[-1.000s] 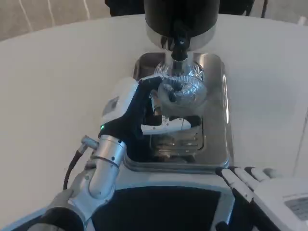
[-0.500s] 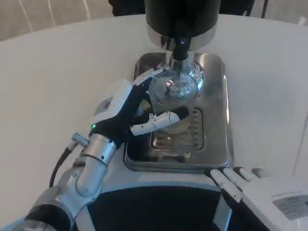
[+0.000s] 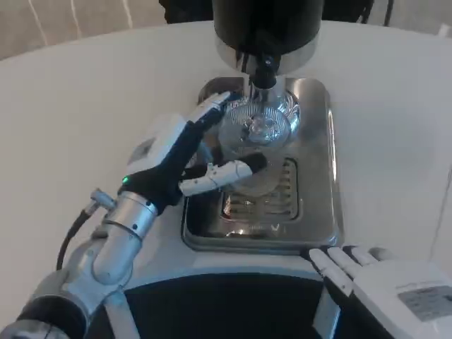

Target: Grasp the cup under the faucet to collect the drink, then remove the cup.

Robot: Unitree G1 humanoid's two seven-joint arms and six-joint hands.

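Note:
A clear glass cup (image 3: 256,131) stands on the silver drip tray (image 3: 318,205), just below and slightly left of the black faucet (image 3: 263,69). My left hand (image 3: 173,155) reaches in from the left and is letting go of the cup, with its fingers (image 3: 215,107) behind the glass and its thumb (image 3: 224,171) across the front. The cup's lower part is hidden by the thumb. My right hand (image 3: 385,282) lies at the bottom right near the table edge, fingers stretched out and holding nothing.
The black drink dispenser (image 3: 268,21) with its chrome base ring stands at the back of the tray. A slotted grate (image 3: 265,201) sits in the tray's middle. White tabletop (image 3: 85,106) spreads out to the left and right.
My left forearm has swung leftward, and the cup shifted slightly left with the hand around it. The right hand crept a little to the left.

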